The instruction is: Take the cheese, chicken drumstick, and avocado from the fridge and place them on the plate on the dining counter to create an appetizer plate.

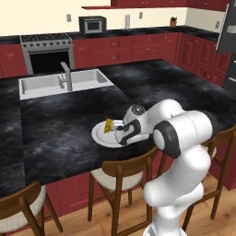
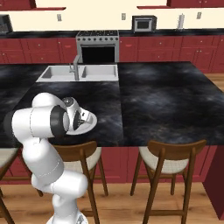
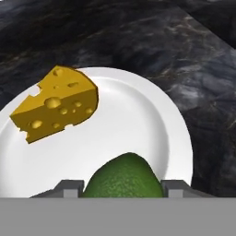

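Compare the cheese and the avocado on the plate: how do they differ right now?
The cheese is a yellow-orange wedge with holes; the avocado is dark green and rounded. The cheese lies free near the plate rim; the avocado sits between the gripper fingertips at the near edge. Both are over the white plate.

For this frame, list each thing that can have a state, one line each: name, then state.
cheese: lying on the plate, free of the gripper.
avocado: between the fingertips, over the plate; whether it rests on the plate, cannot tell.
plate: on the dining counter, holding the cheese.
gripper: fingers either side of the avocado.
oven: door shut.
sink: no water running.
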Robot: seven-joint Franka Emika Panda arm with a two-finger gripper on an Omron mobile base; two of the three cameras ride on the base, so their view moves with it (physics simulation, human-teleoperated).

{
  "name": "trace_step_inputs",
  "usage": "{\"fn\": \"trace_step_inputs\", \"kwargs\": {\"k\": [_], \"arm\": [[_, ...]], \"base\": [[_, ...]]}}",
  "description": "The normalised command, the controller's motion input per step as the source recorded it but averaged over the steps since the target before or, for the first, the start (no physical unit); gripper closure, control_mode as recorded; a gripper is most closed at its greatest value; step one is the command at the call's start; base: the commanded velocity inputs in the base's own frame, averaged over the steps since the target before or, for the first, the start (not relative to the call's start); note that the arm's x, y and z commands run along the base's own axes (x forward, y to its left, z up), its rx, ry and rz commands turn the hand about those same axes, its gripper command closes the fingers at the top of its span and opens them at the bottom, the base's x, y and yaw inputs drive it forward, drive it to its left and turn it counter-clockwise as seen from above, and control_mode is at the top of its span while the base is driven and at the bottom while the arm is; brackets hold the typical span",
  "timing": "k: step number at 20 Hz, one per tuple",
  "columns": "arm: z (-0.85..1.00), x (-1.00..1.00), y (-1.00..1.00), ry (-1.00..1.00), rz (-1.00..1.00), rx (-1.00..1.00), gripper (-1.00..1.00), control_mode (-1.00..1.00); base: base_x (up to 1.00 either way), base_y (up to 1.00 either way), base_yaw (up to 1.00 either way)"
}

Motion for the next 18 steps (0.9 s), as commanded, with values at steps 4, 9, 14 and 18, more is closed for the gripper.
{"fn": "trace_step_inputs", "kwargs": {"k": [4,9,14,18], "arm": [[-0.01,0.00,0.25,0.00,-0.06,-0.03,-1.00,-1.00],[0.35,0.00,0.06,0.02,-0.01,0.00,-1.00,-1.00],[1.00,-0.41,-0.03,0.05,0.00,0.00,-1.00,-1.00],[1.00,-0.64,-0.25,0.00,0.00,0.00,-1.00,-1.00]], "base": [[0.00,0.00,0.00],[0.00,0.00,0.00],[0.00,0.00,0.00],[0.00,0.00,0.00]]}}
